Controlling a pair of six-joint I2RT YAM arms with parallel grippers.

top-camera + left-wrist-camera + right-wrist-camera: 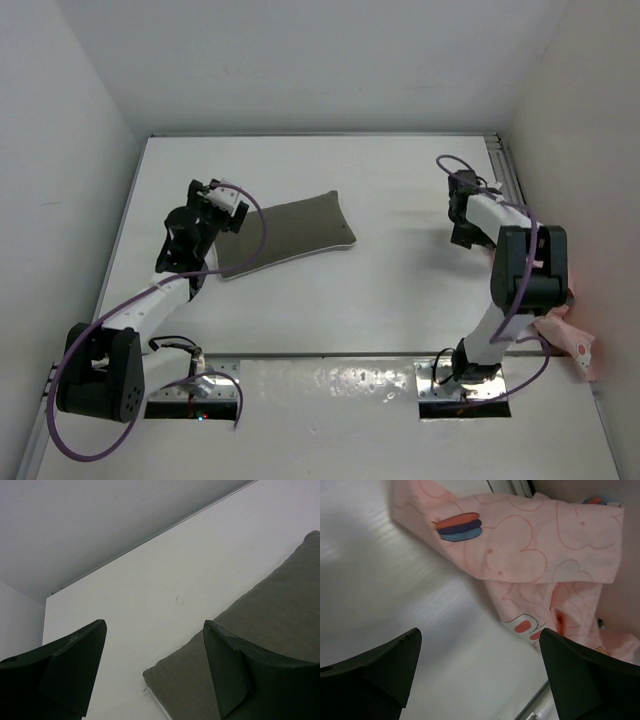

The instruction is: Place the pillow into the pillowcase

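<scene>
The grey-olive pillow point(295, 232) lies flat on the white table point(380, 290), left of centre. My left gripper point(228, 206) is open at its far-left corner. In the left wrist view the gripper point(154, 624) has the pillow point(270, 605) corner between its fingers, and the right finger point(235, 670) is over the fabric. It does not touch. The pink printed pillowcase point(572, 342) lies bunched at the near right edge, partly behind the right arm. My right gripper point(462, 238) is open and empty, apart from it. In the right wrist view the gripper point(480, 630) faces the pillowcase point(540, 535).
White walls point(70, 160) close in the table on the left, back and right. A metal rail point(508, 170) runs along the right edge. Metal base plates point(330, 385) lie at the near edge between the arms.
</scene>
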